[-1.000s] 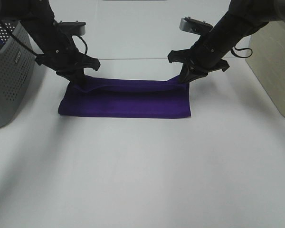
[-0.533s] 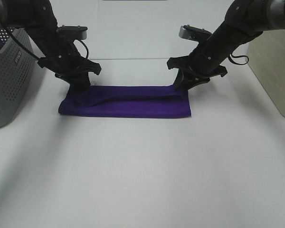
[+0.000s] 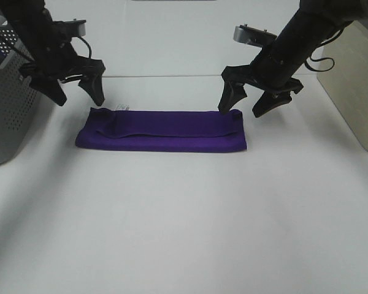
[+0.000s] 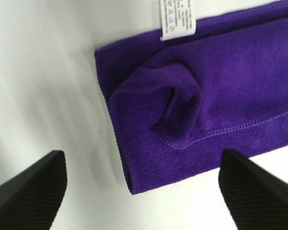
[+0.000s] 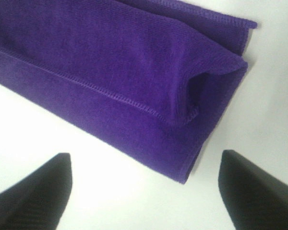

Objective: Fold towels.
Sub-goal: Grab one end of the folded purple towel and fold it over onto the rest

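The purple towel (image 3: 161,130) lies on the white table, folded into a long flat strip, with its small white tag (image 3: 124,106) at the far edge near the left end. My left gripper (image 3: 80,98) hangs open above and behind the towel's left end, holding nothing. Over the towel's right end my right gripper (image 3: 240,110) is also open and empty. In the left wrist view the towel (image 4: 221,81) shows a puckered corner and the tag (image 4: 177,19), with the gripper (image 4: 144,191) spread wide. The right wrist view shows the towel's layered corner (image 5: 86,52) beyond the open right gripper (image 5: 144,191).
A grey perforated basket (image 3: 6,104) stands at the left edge, close to my left arm. A beige box (image 3: 356,86) stands at the right edge. White table (image 3: 184,214) stretches in front of the towel.
Both grippers have opened and let go of the towel's far edge. The left one moved back and to the left. The released layer has settled flat on the strip.
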{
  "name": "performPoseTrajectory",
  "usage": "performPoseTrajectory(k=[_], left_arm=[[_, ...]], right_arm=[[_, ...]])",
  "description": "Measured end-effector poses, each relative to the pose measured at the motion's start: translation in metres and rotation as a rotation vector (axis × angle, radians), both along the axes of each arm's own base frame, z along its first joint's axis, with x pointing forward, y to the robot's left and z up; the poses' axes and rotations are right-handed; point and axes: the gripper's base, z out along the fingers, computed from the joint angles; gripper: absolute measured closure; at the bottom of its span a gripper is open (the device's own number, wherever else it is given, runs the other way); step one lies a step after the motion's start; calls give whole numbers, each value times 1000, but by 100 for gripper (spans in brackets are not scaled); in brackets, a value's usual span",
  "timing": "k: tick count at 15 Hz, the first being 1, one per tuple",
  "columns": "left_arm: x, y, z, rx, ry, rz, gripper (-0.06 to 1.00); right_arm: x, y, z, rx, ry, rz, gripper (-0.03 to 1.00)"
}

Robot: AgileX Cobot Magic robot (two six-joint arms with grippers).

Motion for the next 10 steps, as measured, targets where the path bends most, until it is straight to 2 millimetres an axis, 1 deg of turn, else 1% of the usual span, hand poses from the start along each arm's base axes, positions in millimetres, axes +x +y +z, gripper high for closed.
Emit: performPoseTrajectory(k=[1,3,7,10], left_arm=[[3,12,-9,-48,34,7,15],[10,25,-35,-127,75,15,15],[11,24,-62,-159,118,-12,15],[12,22,-65,-186,124,-12,16]], right_arm=[[-3,0,8,4,2,9,15],[-7,0,21,9,-1,21,15],[-10,0,21,9,28,36,15],[-13,0,21,8,55,48,15]])
